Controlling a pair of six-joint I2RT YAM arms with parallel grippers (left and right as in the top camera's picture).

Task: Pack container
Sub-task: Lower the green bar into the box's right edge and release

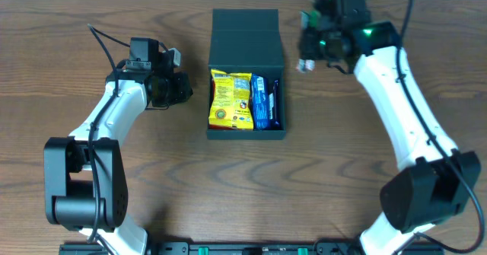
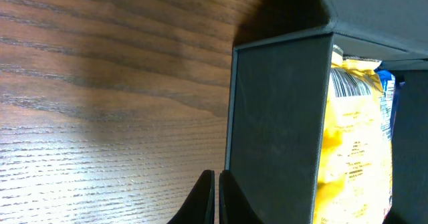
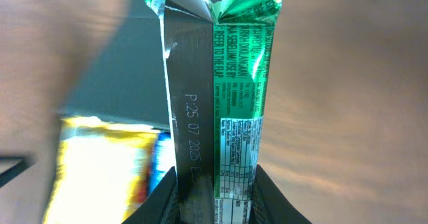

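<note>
The dark teal container [image 1: 246,134] stands open at the table's middle, its flap lid [image 1: 245,28] folded back at the far side. Inside lie a yellow snack packet [image 1: 230,100] and a blue packet [image 1: 263,101]. My left gripper [image 1: 183,88] is shut and empty just left of the container; in the left wrist view its fingertips [image 2: 217,197] sit a little short of the container's outer wall [image 2: 277,130]. My right gripper [image 1: 310,51] is shut on a green and silver snack packet [image 3: 217,103], held above the table to the right of the lid.
The wood table [image 1: 152,186] spreads around the container. Both arm bases stand at the near edge, left [image 1: 76,194] and right [image 1: 426,198].
</note>
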